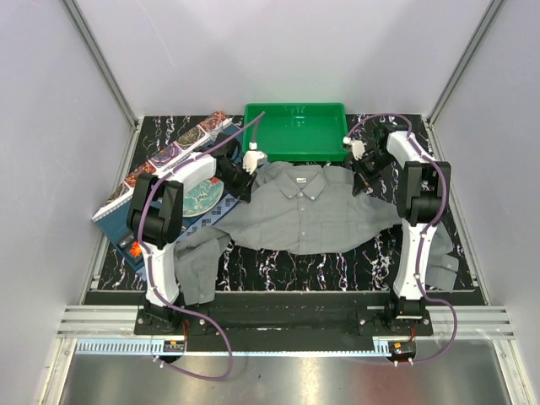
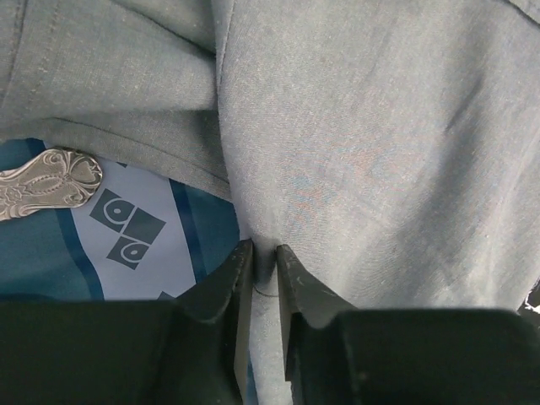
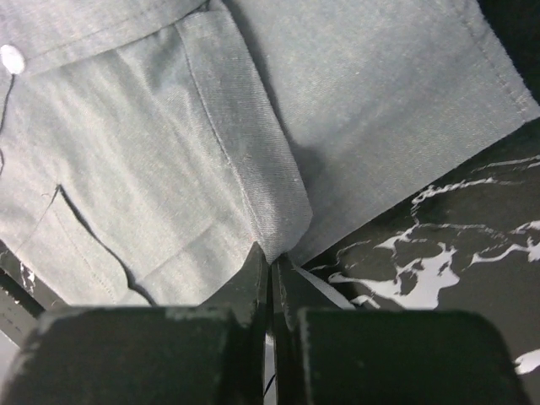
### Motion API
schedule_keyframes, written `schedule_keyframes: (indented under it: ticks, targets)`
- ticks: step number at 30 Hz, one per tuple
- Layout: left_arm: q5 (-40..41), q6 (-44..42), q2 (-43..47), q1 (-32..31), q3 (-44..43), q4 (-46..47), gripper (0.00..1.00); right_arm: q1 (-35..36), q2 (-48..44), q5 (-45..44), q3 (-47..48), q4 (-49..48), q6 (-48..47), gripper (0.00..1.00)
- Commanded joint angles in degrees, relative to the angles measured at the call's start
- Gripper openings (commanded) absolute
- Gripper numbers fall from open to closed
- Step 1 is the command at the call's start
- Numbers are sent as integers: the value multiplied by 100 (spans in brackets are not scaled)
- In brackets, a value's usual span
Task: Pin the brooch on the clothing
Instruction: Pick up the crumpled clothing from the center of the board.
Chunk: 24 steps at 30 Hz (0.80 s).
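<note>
Top: shirt (image 1: 304, 215) spread mid-table, left gripper (image 1: 245, 179) at its 10 o'clock shoulder, right gripper (image 1: 363, 177) at 2 o'clock; left wrist: fingers (image 2: 234, 283) a sliver apart, shirt edge in the gap, pinch unclear; right wrist: fingers (image 3: 253, 283) pressed together, shirt corner touching tips at 12 o'clock.

In the top view the brooch (image 1: 128, 245) is seen only as a red-orange speck beside the left arm (image 1: 160, 211), too small for its shape to be told. The plate (image 1: 205, 199) and the placemat (image 1: 192, 221) are largely covered by that arm and by the shirt (image 1: 312, 215). A silver handle (image 2: 46, 181) is cut off by the left wrist view's edge, and a button (image 3: 10, 58) by the right wrist view's. Whether cloth is caught between the closed fingers (image 3: 253, 283) of the right gripper (image 3: 272, 263) cannot be told.
</note>
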<state>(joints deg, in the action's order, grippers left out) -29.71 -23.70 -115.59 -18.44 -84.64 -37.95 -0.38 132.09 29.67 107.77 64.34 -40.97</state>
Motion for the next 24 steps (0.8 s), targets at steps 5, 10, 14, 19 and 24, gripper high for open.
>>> schedule_keyframes:
  ticks: [5,10,14,19,24]
  targets:
    - [-254,59,853,7,237,174,0,3,-1246,188,-212,132,-17,0]
    - [-158,155,1809,7,422,289,0,3,-2125,57,-317,-218,308,0]
    - [97,191,2565,-2,308,297,0,3,-3037,-128,-344,-579,668,0]
    - [518,156,3410,-116,-254,332,0,3,-4049,-628,-82,-1421,1029,0]
    - [888,42,4183,-371,-983,315,0,3,-4569,-814,1130,-1284,1162,0]
